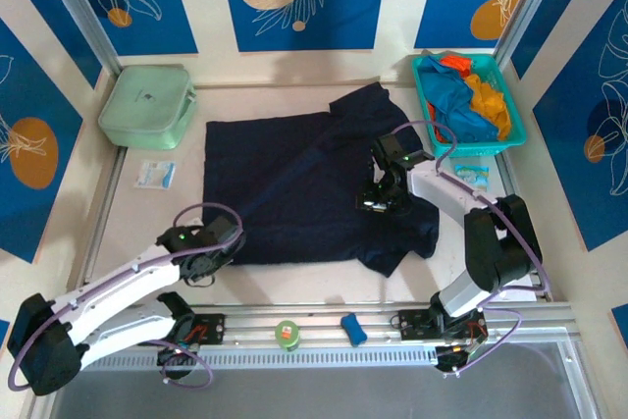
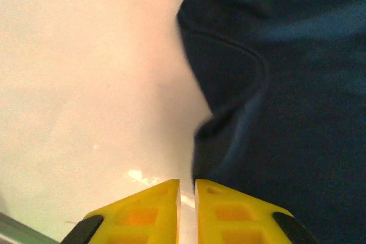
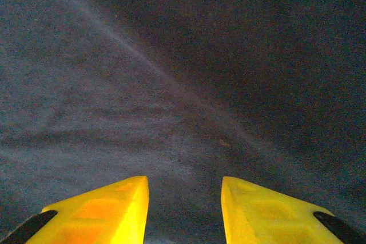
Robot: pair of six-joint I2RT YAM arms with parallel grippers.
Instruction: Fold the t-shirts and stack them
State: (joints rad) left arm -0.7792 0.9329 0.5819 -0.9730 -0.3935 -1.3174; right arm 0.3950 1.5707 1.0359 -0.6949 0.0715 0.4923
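Note:
The dark navy t-shirt (image 1: 285,183) lies spread on the table, with its right side bunched and folded toward the near edge. My left gripper (image 1: 218,254) sits at the shirt's near left corner. In the left wrist view its yellow fingers (image 2: 187,190) stand almost together over bare table, a thin slit between them and nothing in it; the navy hem (image 2: 286,84) lies just to their right. My right gripper (image 1: 378,201) hovers over the shirt's right part, open (image 3: 184,198), with navy cloth (image 3: 171,72) under it. Bright blue (image 1: 451,95), orange (image 1: 488,95) and red (image 1: 453,63) shirts lie crumpled in the basket.
The teal basket (image 1: 517,125) stands at the back right and a pale green box (image 1: 147,105) at the back left. A small packet (image 1: 155,175) lies left of the shirt. A green roll (image 1: 287,334) and a blue object (image 1: 353,329) rest on the near rail.

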